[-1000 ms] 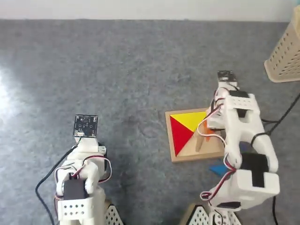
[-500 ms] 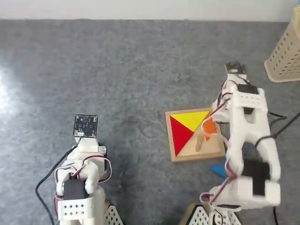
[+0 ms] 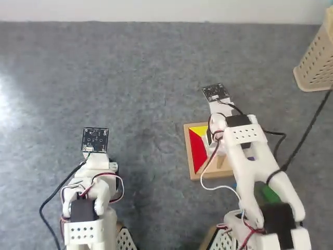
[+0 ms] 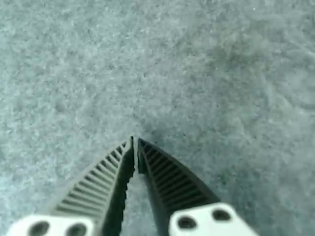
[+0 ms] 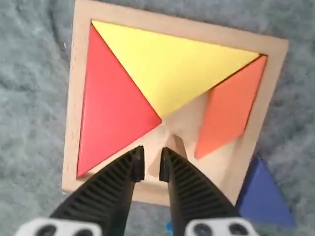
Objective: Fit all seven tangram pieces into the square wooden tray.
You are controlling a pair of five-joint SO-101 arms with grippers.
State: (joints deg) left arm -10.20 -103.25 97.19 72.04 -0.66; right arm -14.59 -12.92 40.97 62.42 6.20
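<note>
The square wooden tray [image 5: 76, 98] holds a red triangle [image 5: 110, 113], a yellow triangle [image 5: 172, 69] and an orange piece [image 5: 229, 113] lying flat along one side. My right gripper [image 5: 151, 162] hovers over the bare wood near the tray's middle. It is open by a narrow gap with nothing between its fingers. A blue triangle [image 5: 261, 196] lies on the carpet just outside a tray corner. In the high view the right arm covers most of the tray [image 3: 188, 151]. My left gripper [image 4: 135, 142] is shut and empty over bare carpet, far left of the tray.
A green piece [image 3: 269, 194] peeks out beside the right arm near the front of the table. A perforated cream basket [image 3: 317, 57] stands at the far right edge. Grey carpet [image 3: 130, 78] stretches across the back and left.
The right arm swung left from the tray's right side to over its middle. The orange piece it carried now lies in the tray. The left arm has not moved.
</note>
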